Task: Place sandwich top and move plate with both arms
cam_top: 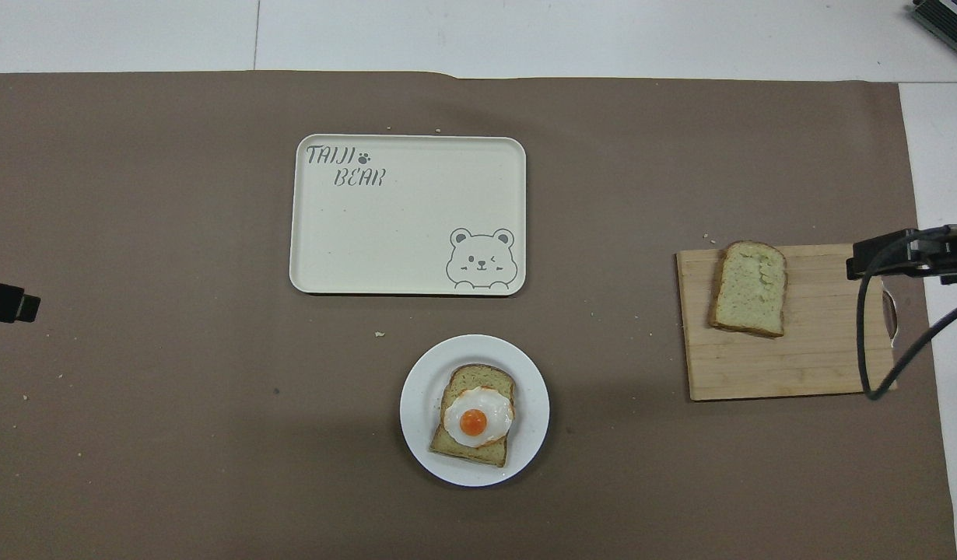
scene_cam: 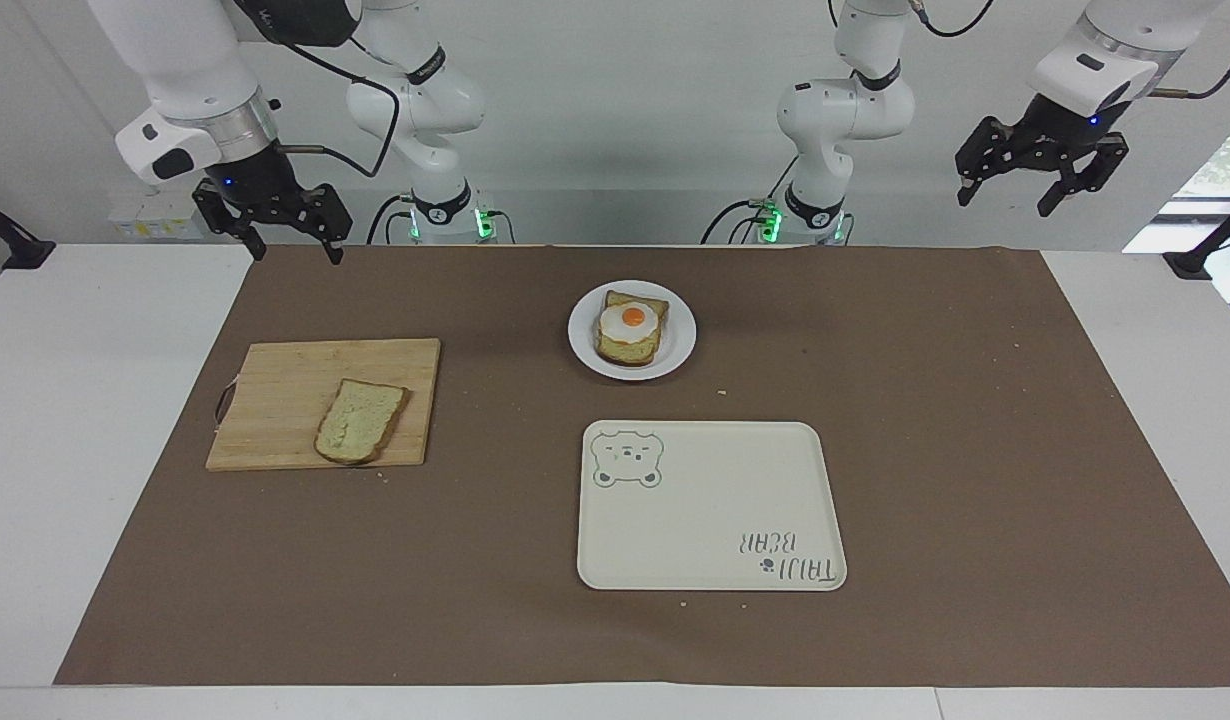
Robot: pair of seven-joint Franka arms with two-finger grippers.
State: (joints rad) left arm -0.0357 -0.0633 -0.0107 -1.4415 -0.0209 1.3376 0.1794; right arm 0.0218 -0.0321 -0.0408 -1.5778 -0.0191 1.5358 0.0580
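Facing view, left to right: the right gripper (scene_cam: 287,238) hangs in the air over the brown mat at the right arm's end, its claw spread wide and holding nothing. Near that end of the mat lies a wooden board (scene_cam: 275,400), and the sandwich top (scene_cam: 361,421) rests flat on it, toward the board's corner that is farther from the robots and faces mid-table. Around the middle of the mat sits the plate (scene_cam: 675,345), carrying a bread slice (scene_cam: 630,348) with a fried egg (scene_cam: 629,321) on it (yolk up). A cream tray (scene_cam: 710,520) with a bear drawing lies just farther from the robots than the plate, apart from it. The left gripper (scene_cam: 1041,183) hangs over the mat's edge at the left arm's end, claw likewise spread and empty. Crumbs dot the mat.
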